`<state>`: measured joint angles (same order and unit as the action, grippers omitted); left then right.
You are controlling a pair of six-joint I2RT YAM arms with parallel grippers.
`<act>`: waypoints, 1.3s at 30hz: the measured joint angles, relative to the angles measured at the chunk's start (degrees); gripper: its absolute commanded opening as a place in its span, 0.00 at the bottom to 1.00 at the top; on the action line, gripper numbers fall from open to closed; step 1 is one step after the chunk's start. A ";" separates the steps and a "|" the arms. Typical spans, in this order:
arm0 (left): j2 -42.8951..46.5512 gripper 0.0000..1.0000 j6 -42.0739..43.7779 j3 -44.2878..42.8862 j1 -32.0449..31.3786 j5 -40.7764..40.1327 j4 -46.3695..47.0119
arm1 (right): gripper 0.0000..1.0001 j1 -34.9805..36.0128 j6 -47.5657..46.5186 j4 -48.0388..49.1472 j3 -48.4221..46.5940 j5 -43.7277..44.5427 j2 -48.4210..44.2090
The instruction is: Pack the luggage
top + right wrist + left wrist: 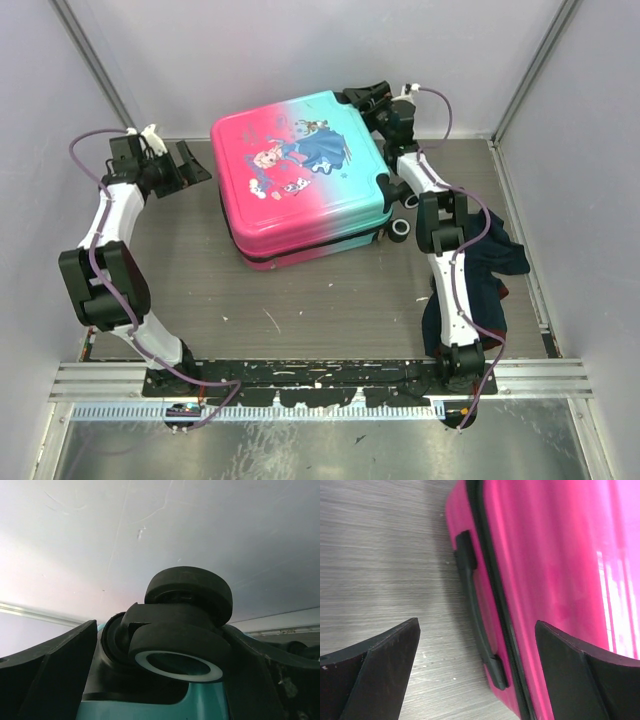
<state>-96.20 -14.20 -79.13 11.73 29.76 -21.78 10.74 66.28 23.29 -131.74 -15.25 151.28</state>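
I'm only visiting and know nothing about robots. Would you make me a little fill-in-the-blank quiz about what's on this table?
1. The luggage lies flat with its lid ____.
2. The left gripper is open beside the luggage's ____-coloured end.
3. The right gripper has its fingers either side of a black ____ at the turquoise end.
4. The dark navy cloth lies heaped beside the ____ arm.
Missing words: closed; pink; wheel; right.
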 measured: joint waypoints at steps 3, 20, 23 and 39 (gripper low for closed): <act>-0.22 0.98 -0.20 0.39 0.74 -3.13 -0.46 | 1.00 -0.94 -0.87 0.55 3.54 -0.33 -2.12; -7.52 0.92 -3.19 6.40 -0.74 -6.60 -1.09 | 1.00 -14.84 -28.52 -15.72 33.48 -7.63 -29.22; -7.56 0.91 -3.21 6.95 -2.14 -6.56 -0.39 | 1.00 -17.11 -36.02 -18.27 40.17 -7.76 -39.28; -7.54 0.88 -3.04 8.31 -3.65 -7.41 2.58 | 0.80 -18.51 -70.75 -26.43 74.66 -19.17 -87.56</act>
<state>-103.74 -17.23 -70.83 8.08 22.35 -19.20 -7.77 -4.47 -3.14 -57.08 -34.41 63.72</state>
